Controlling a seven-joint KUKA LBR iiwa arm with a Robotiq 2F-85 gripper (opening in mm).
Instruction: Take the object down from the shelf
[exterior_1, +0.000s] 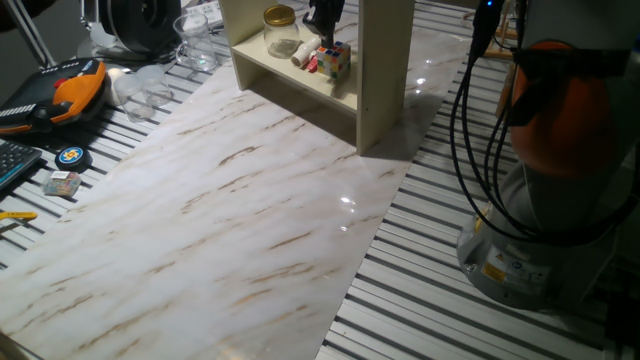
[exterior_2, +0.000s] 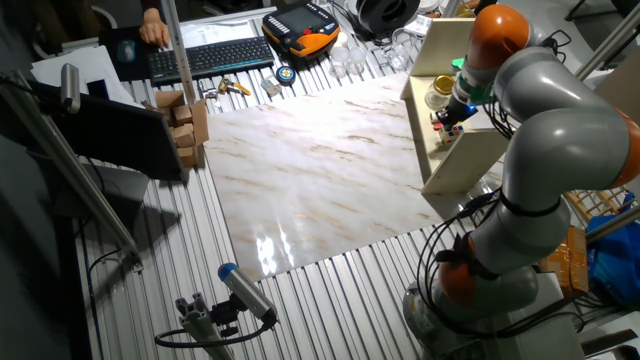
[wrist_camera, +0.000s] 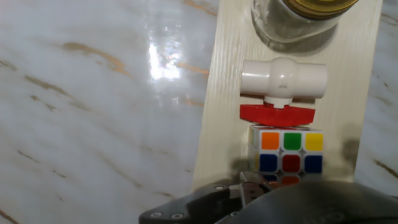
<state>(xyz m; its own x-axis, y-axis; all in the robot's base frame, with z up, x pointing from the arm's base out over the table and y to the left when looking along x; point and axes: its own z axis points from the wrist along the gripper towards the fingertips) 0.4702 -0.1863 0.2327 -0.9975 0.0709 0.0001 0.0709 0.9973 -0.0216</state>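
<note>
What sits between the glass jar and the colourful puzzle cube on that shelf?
A white plastic valve with a red handle lies between the jar and the cube on the shelf, clearest in the hand view.

Shelf (exterior_1: 385, 70): cream wooden unit, upright at the marble tabletop's far edge. Puzzle cube (exterior_1: 336, 59): multicoloured, on its lower board, touching a white valve with red handle (wrist_camera: 283, 87).

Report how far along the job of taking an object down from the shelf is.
Done: the gripper has reached the shelf and hangs right over the colour cube. In hand: nothing clearly; whether the fingers have closed on the cube cannot be told. Left: the cube, the white valve with red handle and the glass jar all sit on the shelf board; nothing is on the marble table yet.
</note>
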